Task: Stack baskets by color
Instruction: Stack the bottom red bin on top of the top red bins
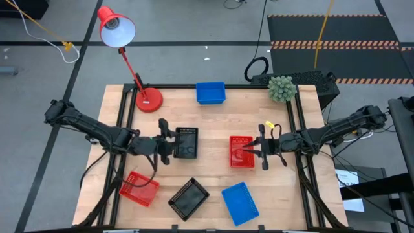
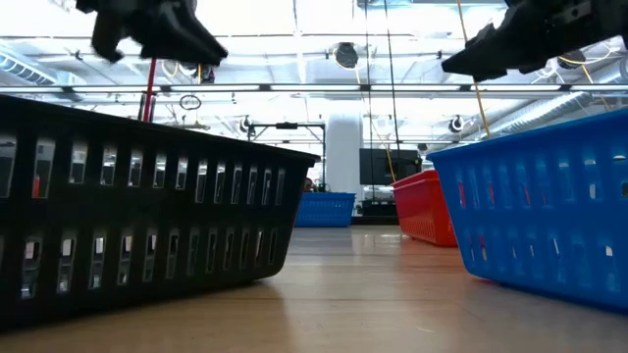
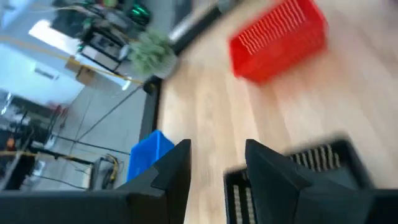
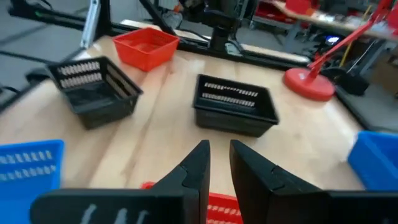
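Observation:
Six baskets rest on their bases on the wooden table, none stacked. Across the middle stand a black basket (image 1: 186,142) and a red basket (image 1: 241,151). A blue basket (image 1: 210,92) stands at the far edge. Near the front are a red basket (image 1: 139,189), a black basket (image 1: 188,199) and a blue basket (image 1: 240,202). My left gripper (image 3: 217,152) hangs open above the middle black basket's left wall (image 3: 298,168), nothing between its fingers. My right gripper (image 4: 217,148) hovers over the middle red basket's right wall with a narrow gap, holding nothing.
A red desk lamp's round base (image 1: 149,99) stands at the far left and a small green plant (image 1: 281,88) at the far right. Black frame rails (image 1: 123,123) run along the table's left and right sides. Bare wood lies between the middle and front baskets.

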{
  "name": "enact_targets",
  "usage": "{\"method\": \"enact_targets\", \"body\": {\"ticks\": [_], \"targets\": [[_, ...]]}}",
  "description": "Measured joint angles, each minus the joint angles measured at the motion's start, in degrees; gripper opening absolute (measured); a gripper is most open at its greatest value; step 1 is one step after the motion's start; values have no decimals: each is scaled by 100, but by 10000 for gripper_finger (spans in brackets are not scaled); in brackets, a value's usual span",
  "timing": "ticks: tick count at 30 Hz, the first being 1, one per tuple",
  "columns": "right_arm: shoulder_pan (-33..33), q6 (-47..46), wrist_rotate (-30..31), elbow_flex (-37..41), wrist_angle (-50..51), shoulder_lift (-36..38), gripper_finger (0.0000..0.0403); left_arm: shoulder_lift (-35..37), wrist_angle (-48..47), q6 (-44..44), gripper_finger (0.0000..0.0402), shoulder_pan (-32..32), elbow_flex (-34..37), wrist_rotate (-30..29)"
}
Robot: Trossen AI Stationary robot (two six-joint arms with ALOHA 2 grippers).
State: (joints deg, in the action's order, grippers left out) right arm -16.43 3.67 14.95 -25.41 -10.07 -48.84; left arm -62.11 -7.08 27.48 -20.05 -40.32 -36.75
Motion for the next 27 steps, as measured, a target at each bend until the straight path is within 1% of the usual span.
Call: {"method": "enact_targets", "body": {"ticks": [4, 6, 9, 12, 15, 18, 22, 25, 27], "targets": [[-341, -499, 41, 0, -22, -31, 57, -46, 345, -544, 154, -37, -2, 7], [-606, -738, 263, 0, -124, -77, 57, -52, 370, -830, 154, -153, -2, 5], [-1043, -1016, 625, -42, -257, -202, 57, -109, 507, -1214, 154, -482, -2, 18], [-1456, -1192, 814, -267, -213, -451, 57, -286, 791, -1352, 154, -906, 3, 22], [-1847, -1263, 947, -627, -143, -841, 57, -577, 1391, -1307, 154, -1294, -2, 22], [-2196, -1273, 1072, -1077, 68, -1344, 57, -936, 1815, -1298, 154, -1592, -5, -240], [-2454, -1487, 1086, -1744, 637, -1965, 57, -1386, 1876, -1410, 154, -1923, -217, -463], [-2512, -1640, 1079, -2257, 1135, -2353, 57, -1718, 1814, -1542, 154, -2135, -486, -492], [-2528, -1692, 1083, -2596, 1333, -2620, 57, -1888, 1520, -1748, 154, -2286, -691, -497]]}}
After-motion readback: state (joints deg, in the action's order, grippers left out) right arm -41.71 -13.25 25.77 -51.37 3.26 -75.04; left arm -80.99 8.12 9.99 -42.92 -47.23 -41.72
